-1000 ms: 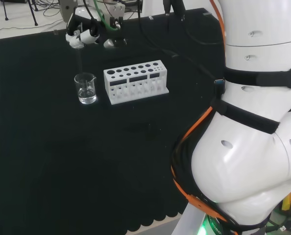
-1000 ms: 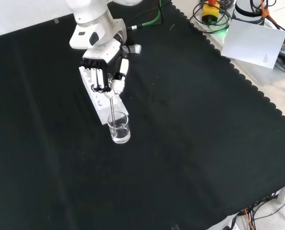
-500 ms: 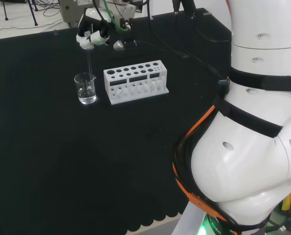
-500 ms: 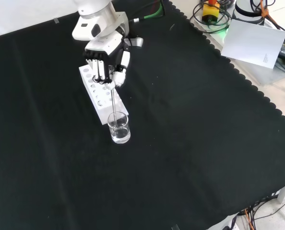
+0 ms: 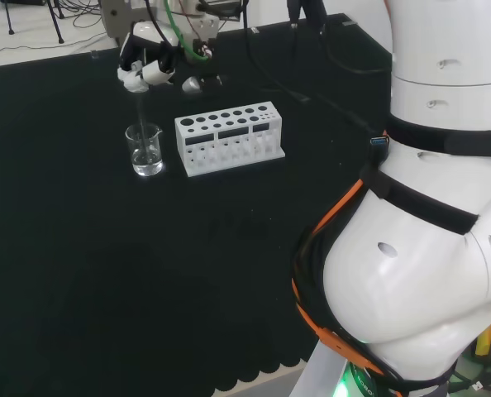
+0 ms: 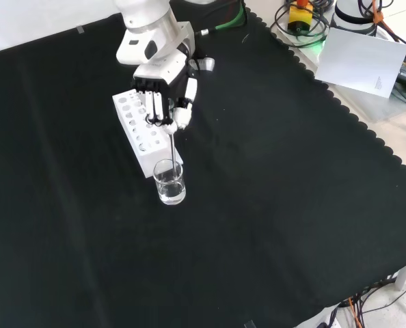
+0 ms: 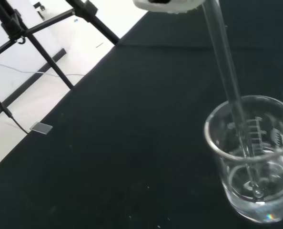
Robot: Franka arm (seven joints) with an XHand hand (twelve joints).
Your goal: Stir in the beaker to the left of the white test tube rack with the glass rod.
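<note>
Black cloth covers most of the bench, scalloped along its edge. Near the middle of it stands a small clear glass beaker holding a little clear liquid, just beside the end of a white plastic test tube rack with rows of round holes; in the head view the beaker sits at nine o'clock from the rack. Above them hangs the black and white hand, its fingers curled down and pinching the top of a thin clear glass rod. From the wrist camera the rod slants down into the beaker, its tip resting in the liquid near the bottom. Printed graduation marks show on the glass, too small to read.
</note>
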